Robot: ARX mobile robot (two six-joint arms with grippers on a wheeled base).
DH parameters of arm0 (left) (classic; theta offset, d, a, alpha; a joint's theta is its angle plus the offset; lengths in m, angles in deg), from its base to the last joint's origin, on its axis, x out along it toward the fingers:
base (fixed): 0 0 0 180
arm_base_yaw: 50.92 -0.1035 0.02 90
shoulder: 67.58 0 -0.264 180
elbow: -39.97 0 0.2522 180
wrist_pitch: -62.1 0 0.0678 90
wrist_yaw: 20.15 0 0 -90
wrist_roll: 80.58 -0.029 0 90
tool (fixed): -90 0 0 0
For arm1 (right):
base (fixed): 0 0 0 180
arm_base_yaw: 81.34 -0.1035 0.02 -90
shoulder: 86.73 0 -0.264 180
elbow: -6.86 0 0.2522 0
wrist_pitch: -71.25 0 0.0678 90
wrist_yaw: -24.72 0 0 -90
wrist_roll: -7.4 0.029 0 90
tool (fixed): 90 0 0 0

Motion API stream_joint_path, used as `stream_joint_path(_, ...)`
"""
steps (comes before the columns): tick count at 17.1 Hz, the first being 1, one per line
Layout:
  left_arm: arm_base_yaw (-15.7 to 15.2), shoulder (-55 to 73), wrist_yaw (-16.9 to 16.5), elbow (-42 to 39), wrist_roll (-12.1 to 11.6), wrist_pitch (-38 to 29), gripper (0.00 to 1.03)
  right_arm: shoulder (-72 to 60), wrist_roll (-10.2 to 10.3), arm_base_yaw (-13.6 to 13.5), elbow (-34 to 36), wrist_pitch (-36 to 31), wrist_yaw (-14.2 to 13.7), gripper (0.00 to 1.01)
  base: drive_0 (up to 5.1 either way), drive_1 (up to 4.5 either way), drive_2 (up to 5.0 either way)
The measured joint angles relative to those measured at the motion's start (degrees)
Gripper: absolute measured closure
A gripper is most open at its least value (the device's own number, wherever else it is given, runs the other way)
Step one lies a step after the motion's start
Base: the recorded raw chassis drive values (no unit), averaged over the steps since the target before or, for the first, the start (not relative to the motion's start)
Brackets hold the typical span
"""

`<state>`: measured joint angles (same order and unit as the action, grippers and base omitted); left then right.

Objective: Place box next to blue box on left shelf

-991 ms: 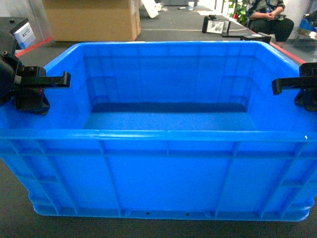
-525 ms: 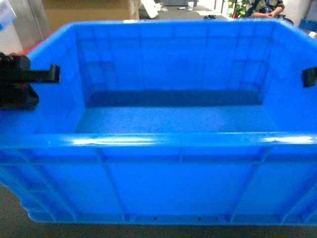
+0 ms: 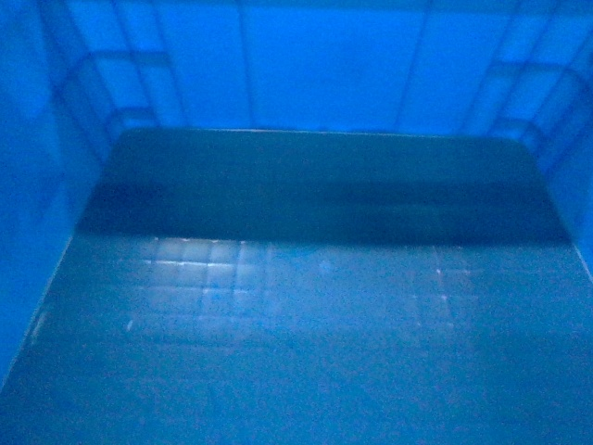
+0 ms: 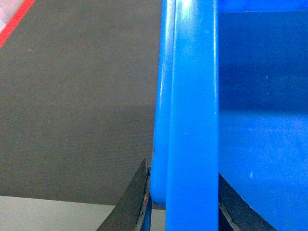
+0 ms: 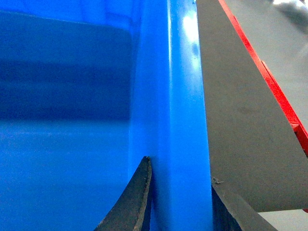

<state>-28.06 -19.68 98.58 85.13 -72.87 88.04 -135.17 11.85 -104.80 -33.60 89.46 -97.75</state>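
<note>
The box [image 3: 315, 306] fills the whole head view: I see only its grid-patterned floor and ribbed inner walls. No gripper shows in that view. In the left wrist view my left gripper [image 4: 182, 169] is shut on the box's thick left rim [image 4: 192, 96], with one dark finger [image 4: 134, 202] outside the wall and one inside. In the right wrist view my right gripper [image 5: 179, 169] is shut on the right rim [image 5: 183, 96] in the same way. The left shelf and the other blue box are out of view.
Grey carpet [image 4: 77, 106] lies below the box on its left side, with a red line [image 4: 12, 21] at the far corner. On the right side there is grey floor [image 5: 240, 120] and a red strip [image 5: 269, 82].
The box has risen towards the head camera, from a whole crate seen from above to a view of only its inside. Both grippers have left the head view.
</note>
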Motion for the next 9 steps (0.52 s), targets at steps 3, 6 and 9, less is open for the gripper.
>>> stream_joint_path(3,2.9,-8.9,4.3,-2.7,0.1,0.0,0.83,8.0,0.3,-2.9,1.2,2.0,-3.1,0.79,0.0,0.0,0.0)
stream_joint_path(6,7.2,-12.9,8.4,-5.2,2.1,0.3,0.83,9.7,-2.5,-5.9,2.1,0.1,-8.0,0.79,0.0,0.0,0.0)
stream_joint_path(9,10.6,-12.4,10.6,-6.7,5.2,1.7,0.83,9.9,-5.1,-9.6,4.3,-1.2,-15.0,0.79,0.0,0.0,0.0)
